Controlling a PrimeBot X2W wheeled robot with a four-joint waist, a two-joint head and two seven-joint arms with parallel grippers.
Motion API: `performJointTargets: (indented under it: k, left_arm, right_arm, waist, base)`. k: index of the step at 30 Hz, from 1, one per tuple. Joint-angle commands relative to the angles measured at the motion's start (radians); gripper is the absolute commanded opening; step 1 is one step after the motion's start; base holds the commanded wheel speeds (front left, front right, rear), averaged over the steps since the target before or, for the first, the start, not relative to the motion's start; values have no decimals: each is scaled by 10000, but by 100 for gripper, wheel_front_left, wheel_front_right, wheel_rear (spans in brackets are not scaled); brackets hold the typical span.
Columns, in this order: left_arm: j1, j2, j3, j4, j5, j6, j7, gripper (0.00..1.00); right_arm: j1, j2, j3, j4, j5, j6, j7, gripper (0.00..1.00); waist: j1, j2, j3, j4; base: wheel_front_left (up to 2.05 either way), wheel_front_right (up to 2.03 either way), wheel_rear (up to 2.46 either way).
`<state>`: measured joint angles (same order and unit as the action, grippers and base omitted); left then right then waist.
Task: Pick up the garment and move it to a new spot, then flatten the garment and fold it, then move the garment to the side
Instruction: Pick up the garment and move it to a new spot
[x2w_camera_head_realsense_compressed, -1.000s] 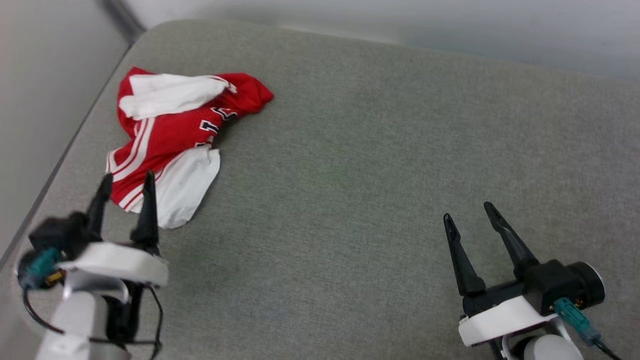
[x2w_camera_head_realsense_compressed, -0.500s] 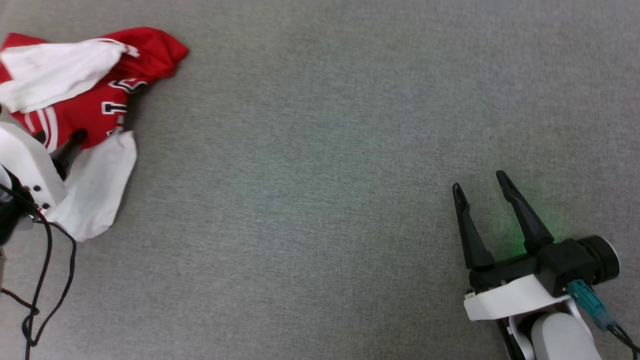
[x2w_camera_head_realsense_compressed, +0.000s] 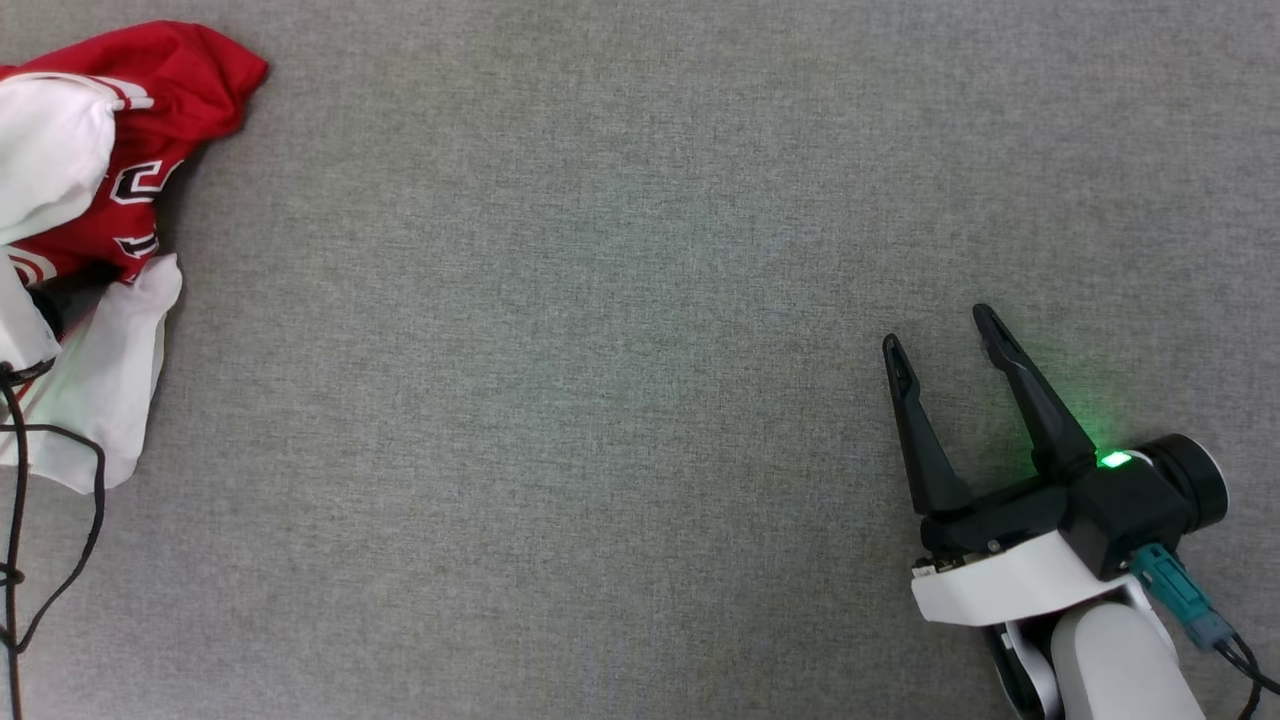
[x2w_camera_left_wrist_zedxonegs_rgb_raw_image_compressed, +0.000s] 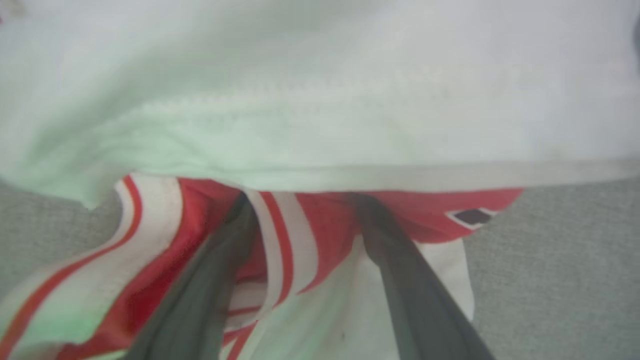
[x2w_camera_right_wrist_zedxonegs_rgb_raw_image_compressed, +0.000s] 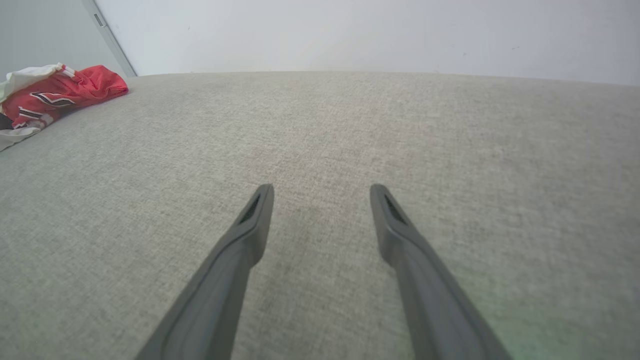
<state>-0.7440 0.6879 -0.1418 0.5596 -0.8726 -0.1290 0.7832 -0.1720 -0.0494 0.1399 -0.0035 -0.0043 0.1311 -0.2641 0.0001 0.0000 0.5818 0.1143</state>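
The garment (x2w_camera_head_realsense_compressed: 110, 130) lies crumpled at the far left of the grey surface, red with white sleeves and black-and-white lettering. It also appears as a small heap at the upper left of the right wrist view (x2w_camera_right_wrist_zedxonegs_rgb_raw_image_compressed: 55, 92). In the left wrist view my left gripper (x2w_camera_left_wrist_zedxonegs_rgb_raw_image_compressed: 304, 200) is open, its two fingers spread wide and pushed into the striped red-and-white folds (x2w_camera_left_wrist_zedxonegs_rgb_raw_image_compressed: 290, 235) under a white sleeve (x2w_camera_left_wrist_zedxonegs_rgb_raw_image_compressed: 320, 100). The fingertips are hidden under that sleeve. My right gripper (x2w_camera_head_realsense_compressed: 937, 330) stands open at the lower right, far from the garment, with nothing between its fingers (x2w_camera_right_wrist_zedxonegs_rgb_raw_image_compressed: 322, 190).
The grey fabric surface (x2w_camera_head_realsense_compressed: 600, 350) stretches wide between the garment and the right gripper. A pale wall (x2w_camera_right_wrist_zedxonegs_rgb_raw_image_compressed: 350, 30) rises behind its far edge. A black cable (x2w_camera_head_realsense_compressed: 20, 520) loops at the left edge, by the left arm's white casing (x2w_camera_head_realsense_compressed: 18, 320).
The camera has tilted down and shifted, so the whole picture moved. My left gripper has gone forward from in front of the garment into its folds. The right gripper stays open but has moved lower.
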Motion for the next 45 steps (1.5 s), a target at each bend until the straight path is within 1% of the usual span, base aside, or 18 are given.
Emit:
performJointTargets:
  k: [1, 2, 6, 11, 15, 19, 24, 30, 35, 36, 40, 45]
  left_arm:
    - [248, -452, -297, 352, -163, -7, 356, 0]
    - [255, -452, -304, 394, -176, -7, 324, 0]
    - [239, -304, -228, 415, -20, 3, -563, 0]
    - [442, -40, -540, -94, -369, -3, -1297, 0]
    - [793, 257, -1136, -757, -559, -4, -1839, 0]
    - [1078, 387, -1925, -1552, -725, -3, -2360, 0]
    - [1410, -15, -2887, -2658, -1036, -5, -2702, 0]
    - [1562, -1110, -3710, -3516, -671, 77, -3006, 0]
    - [1517, -2211, -4333, -3975, -437, 279, -3226, 0]
    - [1443, -2447, -4456, -3975, -380, 326, -3288, 0]
    - [1238, -3480, -5167, -3698, -122, 244, -3475, 0]
    - [900, -4635, -5867, -2891, 316, 188, -4046, 0]
  right_arm:
    - [-84, -16, -72, 169, -52, -7, -5, 100]
    - [-74, -16, -80, 193, -51, -7, -3, 100]
    - [-68, -15, -50, 250, -34, -7, -3, 100]
    - [45, -10, 79, 407, 138, -7, -11, 100]
    - [135, -9, 168, 608, 291, -5, -11, 100]
    - [272, -9, 287, 774, 469, -7, -13, 100]
    - [398, -10, 414, 924, 710, -5, -13, 100]
    - [530, -9, 520, 988, 951, -7, -13, 100]
    - [530, -9, 503, 944, 1169, -5, -11, 100]
    - [533, -9, 493, 939, 1203, -7, -13, 100]
    - [456, -7, 471, 865, 1345, -5, -13, 100]
    - [370, -4, 434, 658, 1530, -5, -13, 100]
  waist:
    - [-1, 0, -38, -28]
    - [-1, 0, -82, -34]
    - [-1, 0, -398, -50]
    - [-1, 0, -1117, -86]
    - [-1, 0, -1758, -152]
    - [-1, 0, -2370, -309]
    - [-1, 0, -3053, -616]
    - [-1, 0, -3542, -1137]
    - [-1, 0, -3697, -1808]
    - [-1, 0, -3700, -1956]
    - [-1, 0, -3620, -2581]
    - [-1, 0, -3450, -3289]
  base:
    - [0, 0, 0]
    - [0, 0, 0]
    - [0, 0, 0]
    - [0, 0, 0]
    - [0, 0, 0]
    - [0, 0, 0]
    - [0, 0, 0]
    - [0, 0, 0]
    - [0, 0, 0]
    - [0, 0, 0]
    - [0, 0, 0]
    - [0, 0, 0]
